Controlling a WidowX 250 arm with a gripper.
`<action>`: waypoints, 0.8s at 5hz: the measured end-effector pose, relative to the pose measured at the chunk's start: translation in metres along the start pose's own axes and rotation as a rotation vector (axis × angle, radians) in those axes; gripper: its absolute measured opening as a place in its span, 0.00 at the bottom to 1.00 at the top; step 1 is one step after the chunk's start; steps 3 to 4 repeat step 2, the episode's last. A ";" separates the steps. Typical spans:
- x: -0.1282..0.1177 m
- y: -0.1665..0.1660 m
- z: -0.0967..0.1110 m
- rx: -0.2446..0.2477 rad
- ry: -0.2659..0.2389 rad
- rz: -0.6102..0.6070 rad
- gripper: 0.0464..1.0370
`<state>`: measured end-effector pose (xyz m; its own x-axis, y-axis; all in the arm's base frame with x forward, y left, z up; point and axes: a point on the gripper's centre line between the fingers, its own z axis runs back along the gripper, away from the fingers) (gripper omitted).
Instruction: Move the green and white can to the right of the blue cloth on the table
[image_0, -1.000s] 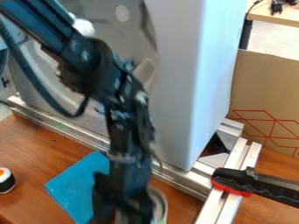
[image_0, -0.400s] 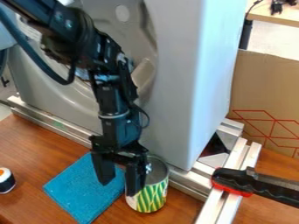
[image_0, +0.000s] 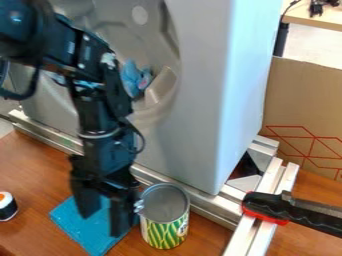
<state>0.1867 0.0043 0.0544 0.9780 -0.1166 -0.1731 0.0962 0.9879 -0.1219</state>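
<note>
The gripper (image_0: 101, 220) hangs above the blue cloth (image_0: 73, 226) at the lower left, its two fingers apart and nothing visible between them. Beside its right finger stands an upright, open-topped can (image_0: 165, 225) with a green and yellow patterned side. A gap between that finger and the can is hard to make out. Part of the cloth is hidden behind the gripper. In the round opening of the large grey machine (image_0: 194, 100) lies a light-blue crumpled item (image_0: 133, 79).
A toy sushi roll (image_0: 7, 206) sits at the left edge. Metal rails (image_0: 207, 202) run along the machine's base. At the right, a black and red clamp (image_0: 284, 209) crosses the rails, with a cardboard sheet (image_0: 304, 105) behind.
The gripper has moved left, from in front of the can to over the cloth. More of the can and the light-blue item show. The can seems shifted slightly toward the camera.
</note>
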 end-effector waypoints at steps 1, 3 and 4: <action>-0.027 0.009 0.003 0.048 0.027 -0.052 0.96; -0.045 0.024 0.007 0.092 0.009 -0.064 0.96; -0.045 0.024 0.007 0.092 0.009 -0.064 0.96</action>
